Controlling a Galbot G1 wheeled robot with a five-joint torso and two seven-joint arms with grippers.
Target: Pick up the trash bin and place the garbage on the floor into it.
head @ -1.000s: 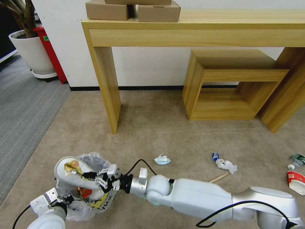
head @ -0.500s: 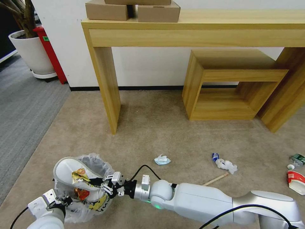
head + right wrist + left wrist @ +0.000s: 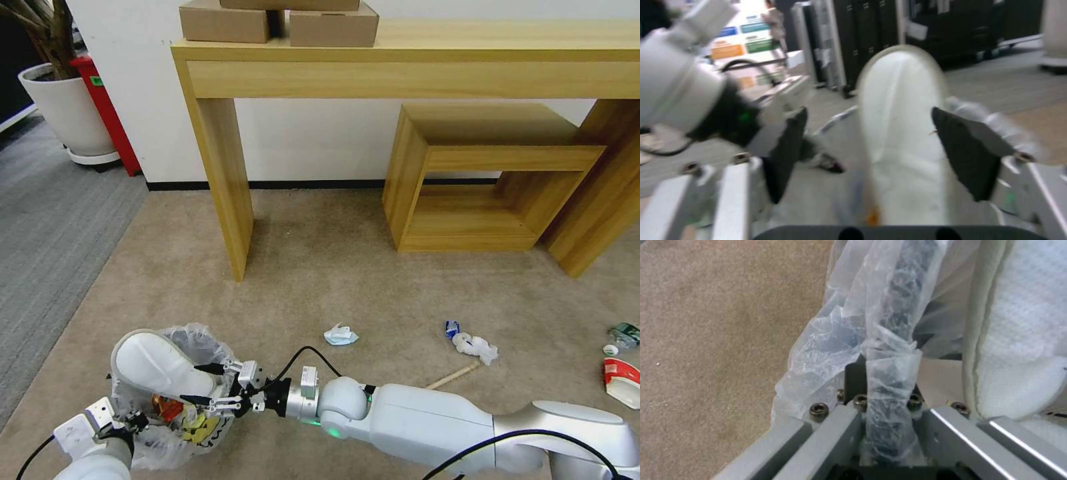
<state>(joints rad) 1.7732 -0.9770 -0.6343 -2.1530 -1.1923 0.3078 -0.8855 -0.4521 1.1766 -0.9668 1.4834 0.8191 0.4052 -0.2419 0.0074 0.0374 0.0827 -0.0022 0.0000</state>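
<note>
Trash bin [image 3: 170, 393], white with black lettering and a crinkly bag liner, sits low at the robot's left side on the beige floor [image 3: 333, 280]. Left gripper [image 3: 130, 423] holds it: in the left wrist view the jaws are closed down on the bagged rim [image 3: 889, 380], plastic and black edge pinched between them. A white slipper [image 3: 157, 367] stands in the bin, toe end poking up over the rim, with red and yellow wrappers [image 3: 177, 413] beneath it.

Right gripper [image 3: 213, 387] is just at the bin's right edge, jaws spread wide and holding nothing. In the right wrist view the slipper [image 3: 902, 140] lies between the two dark pads [image 3: 969, 153] with gaps either side, so apart from it, not gripped.

Step in hand, by my read: drop-off of the slipper, release done. Plenty is left on the carpet, well away from the open jaws: blue-white crumpled paper [image 3: 341, 335], white crumpled wad [image 3: 475, 347] with a small blue scrap [image 3: 452, 328] beside it, wooden stick [image 3: 453, 375], red-white paper bowl [image 3: 623, 381], green-label bottle [image 3: 625, 333].

Next move likely calls for backing the right gripper clear of the liner without snagging it, then reaching for the nearest piece, probably the crumpled paper, while the left keeps the bin level.
</note>
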